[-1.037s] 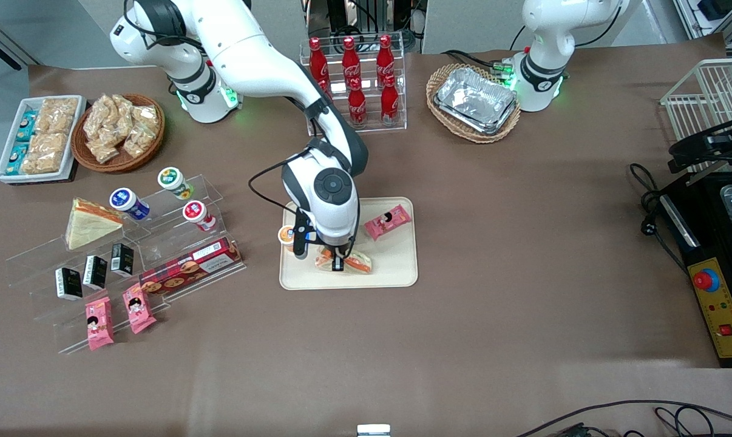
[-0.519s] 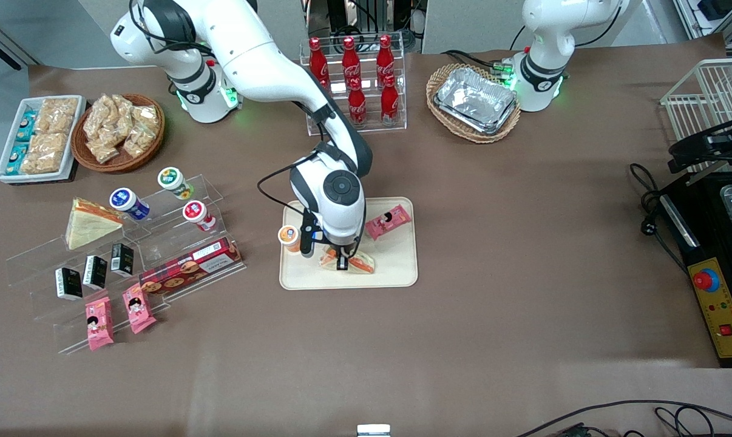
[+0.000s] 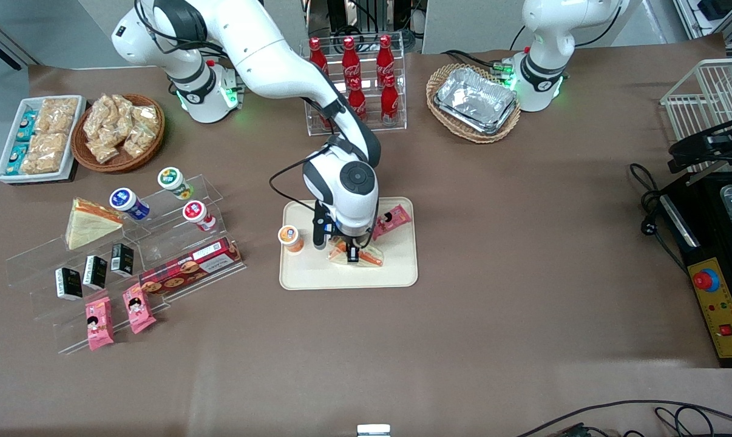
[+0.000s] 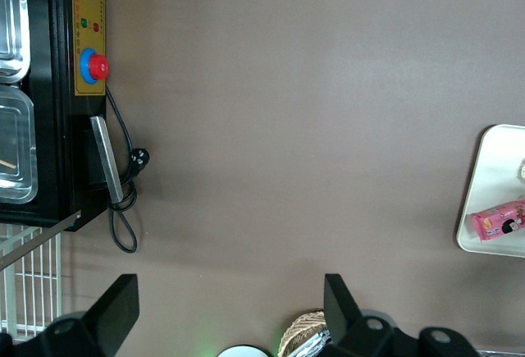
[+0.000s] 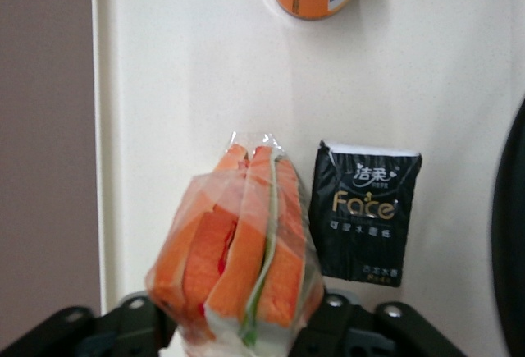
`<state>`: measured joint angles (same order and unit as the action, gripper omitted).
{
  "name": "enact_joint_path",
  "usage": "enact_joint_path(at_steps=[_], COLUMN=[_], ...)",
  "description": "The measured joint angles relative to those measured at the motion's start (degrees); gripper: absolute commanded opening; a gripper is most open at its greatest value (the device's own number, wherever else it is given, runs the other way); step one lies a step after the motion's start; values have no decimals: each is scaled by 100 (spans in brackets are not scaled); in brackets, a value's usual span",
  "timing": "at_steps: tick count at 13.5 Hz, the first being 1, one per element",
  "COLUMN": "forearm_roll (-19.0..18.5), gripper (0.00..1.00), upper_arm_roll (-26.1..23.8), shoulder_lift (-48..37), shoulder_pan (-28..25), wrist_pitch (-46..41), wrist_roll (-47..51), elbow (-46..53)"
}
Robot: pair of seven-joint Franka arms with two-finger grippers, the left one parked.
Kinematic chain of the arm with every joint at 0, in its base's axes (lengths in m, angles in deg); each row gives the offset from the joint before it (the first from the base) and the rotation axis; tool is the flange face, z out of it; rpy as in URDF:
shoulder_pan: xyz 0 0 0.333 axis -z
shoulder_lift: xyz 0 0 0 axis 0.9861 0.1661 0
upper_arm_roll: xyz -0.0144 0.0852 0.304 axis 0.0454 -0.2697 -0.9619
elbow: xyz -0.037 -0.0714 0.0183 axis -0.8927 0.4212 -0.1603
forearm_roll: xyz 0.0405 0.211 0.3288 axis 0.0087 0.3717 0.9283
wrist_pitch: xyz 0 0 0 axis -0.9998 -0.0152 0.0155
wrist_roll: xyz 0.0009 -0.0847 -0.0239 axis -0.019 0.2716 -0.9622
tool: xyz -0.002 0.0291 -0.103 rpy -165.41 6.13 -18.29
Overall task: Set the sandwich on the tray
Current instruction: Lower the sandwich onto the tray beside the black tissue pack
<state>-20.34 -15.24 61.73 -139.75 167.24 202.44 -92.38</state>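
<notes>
Squarely between the fingers of the gripper [image 3: 353, 254] sits the sandwich [image 5: 238, 246], its orange and green striped layers facing the wrist camera and its clear wrap bunched at the tip. The fingers are opening at its two flanks, one on each side. From the front, the sandwich [image 3: 360, 255] is under the wrist at the middle of the tray [image 3: 396, 276]; whether it touches the tray surface cannot be told. Just beside it on the tray lies a black tissue pack [image 5: 367, 209]. An orange-lidded cup [image 3: 290, 237] stands at the tray's edge toward the working arm's end, and a pink snack packet [image 3: 390, 220] lies on the tray farther from the front camera.
</notes>
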Motion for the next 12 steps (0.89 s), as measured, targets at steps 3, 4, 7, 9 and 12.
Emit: enact_joint_path(at_steps=[3,4,7,9,12], forearm_roll=[0,0,0,0,1], gripper=[100,100,100,100,100], upper_arm_roll=[42,48,55,86,99], shoulder_lift=[0,0,-3,-43,-363], shoulder_pan=[61,69,69,82,256], wrist_pitch=[16,19,20,-1,-422], wrist_roll=[46,46,46,46,-272], elbow=[0,1,28,61,98])
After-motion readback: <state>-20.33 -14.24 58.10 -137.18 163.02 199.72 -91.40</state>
